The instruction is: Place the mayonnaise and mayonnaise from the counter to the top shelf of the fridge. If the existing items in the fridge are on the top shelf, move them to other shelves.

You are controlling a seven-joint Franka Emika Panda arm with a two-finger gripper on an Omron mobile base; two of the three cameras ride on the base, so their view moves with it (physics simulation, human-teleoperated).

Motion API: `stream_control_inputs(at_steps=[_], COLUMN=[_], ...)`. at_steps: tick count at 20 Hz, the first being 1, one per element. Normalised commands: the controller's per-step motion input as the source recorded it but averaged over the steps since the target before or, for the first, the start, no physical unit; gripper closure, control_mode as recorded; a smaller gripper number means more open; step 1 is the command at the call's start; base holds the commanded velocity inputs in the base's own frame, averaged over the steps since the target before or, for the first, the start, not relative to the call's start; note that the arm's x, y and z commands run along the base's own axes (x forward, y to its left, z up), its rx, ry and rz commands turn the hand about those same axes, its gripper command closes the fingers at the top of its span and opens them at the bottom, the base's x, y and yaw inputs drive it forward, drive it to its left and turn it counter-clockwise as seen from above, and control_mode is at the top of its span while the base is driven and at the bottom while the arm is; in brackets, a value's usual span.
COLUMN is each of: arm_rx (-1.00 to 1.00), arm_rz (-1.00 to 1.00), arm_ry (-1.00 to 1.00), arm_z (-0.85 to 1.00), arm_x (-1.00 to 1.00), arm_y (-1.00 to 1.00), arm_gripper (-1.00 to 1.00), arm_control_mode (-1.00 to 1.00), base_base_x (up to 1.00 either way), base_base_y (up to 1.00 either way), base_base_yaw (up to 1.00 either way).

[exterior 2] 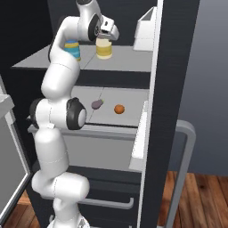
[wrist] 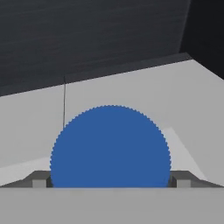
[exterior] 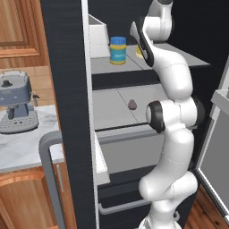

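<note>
On the top shelf of the fridge [exterior 2: 129, 65] stand both mayonnaise jars. The blue-label jar with blue cap [exterior: 118, 50] [exterior 2: 73, 50] is to the left. The pale cream jar [exterior 2: 104, 49] stands on the shelf directly under my gripper [exterior 2: 105, 38]. In the hand view its blue lid [wrist: 110, 146] sits between my fingertips [wrist: 40, 181], which press its sides. The shelf [wrist: 131, 87] stretches behind it. One shelf lower lie the greyish-purple lump [exterior: 132, 104] [exterior 2: 97, 104] and the orange ball [exterior 2: 119, 109].
The open black fridge door [exterior: 69, 112] with its grey bar handle [exterior: 47, 179] stands between the shelves and the marbled counter [exterior: 22, 150], which carries a grey-blue coffee machine [exterior: 17, 105]. White door bins [exterior 2: 146, 26] hang on the door. A pale drawer front [exterior: 129, 154] lies below the shelves.
</note>
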Motion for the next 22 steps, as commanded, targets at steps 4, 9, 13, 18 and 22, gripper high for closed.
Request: stream_control_inputs(at_steps=[4, 9, 13, 18, 22], arm_rx=[0.0, 0.0, 0.0, 0.0, 0.0], arm_rz=[0.0, 0.0, 0.0, 0.0, 0.04], arm_ry=[-0.02, -0.05, -0.07, -0.09, -0.05], arm_z=[-0.07, 0.0, 0.0, 0.0, -0.13], arm_x=[0.0, 0.02, 0.0, 0.04, -0.11], arm_y=[0.0, 0.0, 0.0, 0.0, -0.04], arm_gripper=[-1.0, -1.0, -1.0, -1.0, -1.0], arm_control_mode=[-1.0, -1.0, -1.0, -1.0, -1.0], base_base_x=[0.0, 0.0, 0.0, 0.0, 0.0], base_base_y=[0.0, 0.0, 0.0, 0.0, 0.0], base_base_yaw=[0.0, 0.0, 0.0, 0.0, 0.0])
